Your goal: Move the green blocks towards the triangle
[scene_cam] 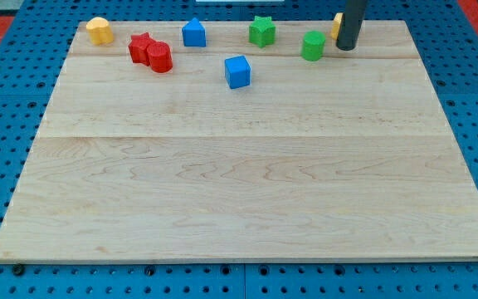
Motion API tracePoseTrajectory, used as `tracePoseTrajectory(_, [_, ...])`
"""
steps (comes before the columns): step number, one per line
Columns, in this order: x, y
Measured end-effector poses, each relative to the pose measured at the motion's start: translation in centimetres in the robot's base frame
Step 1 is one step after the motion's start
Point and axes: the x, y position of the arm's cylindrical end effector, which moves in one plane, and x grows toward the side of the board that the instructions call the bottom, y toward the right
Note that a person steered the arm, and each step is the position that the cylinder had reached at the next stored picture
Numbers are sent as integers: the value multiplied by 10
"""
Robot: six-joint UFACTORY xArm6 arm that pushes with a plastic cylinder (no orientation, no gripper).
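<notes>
The dark rod [352, 23] is being cut off by the view's top edge, so its upper length is not showing; it is covering most of a yellow block [337, 24] just to its left, whose shape cannot be made out; the red cylinder [160, 57] is overlapping the red star-like block [141, 47], hiding their touching sides.

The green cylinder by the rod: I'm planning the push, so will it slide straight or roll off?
The green cylinder stands on its flat end, so it probably slides, not rolls. Its round side may slip off my tip, just to its right. The smooth wooden board likely offers little drag.
</notes>
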Motion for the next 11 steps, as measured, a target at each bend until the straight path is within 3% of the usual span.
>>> tracePoseTrajectory(2, [-27, -55])
tracePoseTrajectory(3, [-64, -82])
tracePoseTrajectory(4, [-62, -134])
tracePoseTrajectory(5, [-62, -147])
tracePoseTrajectory(11, [-56, -70])
